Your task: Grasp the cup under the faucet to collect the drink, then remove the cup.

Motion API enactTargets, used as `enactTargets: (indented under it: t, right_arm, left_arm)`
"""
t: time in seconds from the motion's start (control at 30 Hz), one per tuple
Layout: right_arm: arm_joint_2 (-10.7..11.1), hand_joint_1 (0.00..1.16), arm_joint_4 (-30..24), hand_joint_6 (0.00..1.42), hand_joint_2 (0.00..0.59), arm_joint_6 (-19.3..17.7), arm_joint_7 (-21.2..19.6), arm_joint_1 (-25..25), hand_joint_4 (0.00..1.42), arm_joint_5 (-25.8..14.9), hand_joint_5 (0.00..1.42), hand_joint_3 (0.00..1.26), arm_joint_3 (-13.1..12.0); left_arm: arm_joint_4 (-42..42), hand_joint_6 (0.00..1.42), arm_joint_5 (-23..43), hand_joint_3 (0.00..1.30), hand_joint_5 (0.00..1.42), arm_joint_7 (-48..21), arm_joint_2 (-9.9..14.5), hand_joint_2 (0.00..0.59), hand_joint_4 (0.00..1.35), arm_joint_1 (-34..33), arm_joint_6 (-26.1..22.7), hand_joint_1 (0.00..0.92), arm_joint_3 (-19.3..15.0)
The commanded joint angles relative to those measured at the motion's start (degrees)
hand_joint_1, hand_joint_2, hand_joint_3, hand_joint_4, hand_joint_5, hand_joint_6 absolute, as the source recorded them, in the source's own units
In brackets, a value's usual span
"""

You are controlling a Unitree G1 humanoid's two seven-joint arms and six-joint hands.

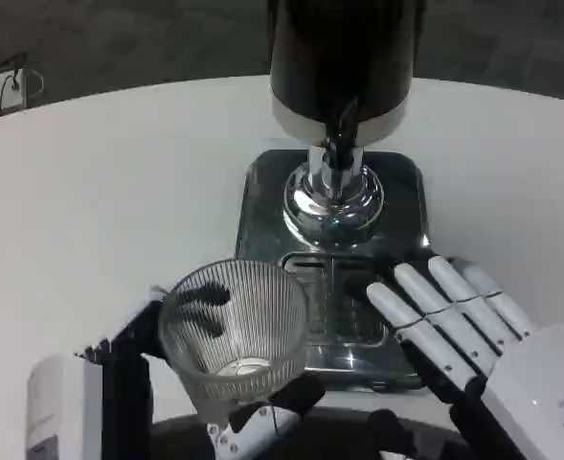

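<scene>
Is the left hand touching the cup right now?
Touching. The head view shows the left hand wrapped around the clear ribbed cup, dark fingers visible through the glass and below its base.

white round table (119,182), chrome drink dispenser base (406,206) standing on it

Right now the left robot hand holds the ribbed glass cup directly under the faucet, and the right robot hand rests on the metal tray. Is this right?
Not quite. In the head view the left robot hand holds the cup in front of the tray, to its left, not under the faucet. The right robot hand is held open at the tray's right side, not resting on it.
</scene>
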State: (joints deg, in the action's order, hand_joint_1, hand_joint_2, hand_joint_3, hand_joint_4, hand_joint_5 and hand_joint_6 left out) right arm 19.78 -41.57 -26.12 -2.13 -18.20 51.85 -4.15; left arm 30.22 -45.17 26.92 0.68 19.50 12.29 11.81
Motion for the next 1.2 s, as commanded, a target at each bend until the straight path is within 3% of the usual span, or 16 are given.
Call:
enactTargets:
  t: [0.03, 0.73, 0.93, 1.2]
  right_arm:
    - [-0.02, 0.26, 0.26, 0.05, 0.545, 0.38, 0.34, -0.05, 0.03, -0.58, 0.02, 0.09, -0.10]
    - [-0.04, 0.26, -0.41, 0.05, 0.545, 1.74, 0.63, -0.91, 0.04, -0.32, 0.02, 0.09, -0.41]
    - [-0.57, 0.26, -1.33, 0.05, 0.545, 2.42, 0.51, -2.21, 0.04, 0.03, 0.02, 0.09, -0.96]
    - [-0.66, 0.26, -2.02, 0.05, 0.545, 2.66, 0.20, -3.77, 0.04, -0.44, 0.02, 0.09, -2.60]
  left_arm:
    - [-0.49, 1.42, 0.78, 1.02, 1.25, 0.12, -0.42, 0.000, 1.15, -0.37, 0.54, 0.667, -0.19]
    - [-2.49, 1.42, 1.89, 1.02, 1.24, 0.48, -0.69, 0.000, 1.13, -1.74, 0.78, 0.667, -1.62]
    - [-6.84, 1.42, 1.97, 1.02, 1.24, 0.82, 0.25, 0.000, 1.13, -6.47, 0.66, 0.667, -3.38]
    - [-19.61, 1.42, 0.69, 1.01, 1.24, 3.56, 2.49, 0.000, 1.13, -19.86, 0.26, 0.668, -5.41]
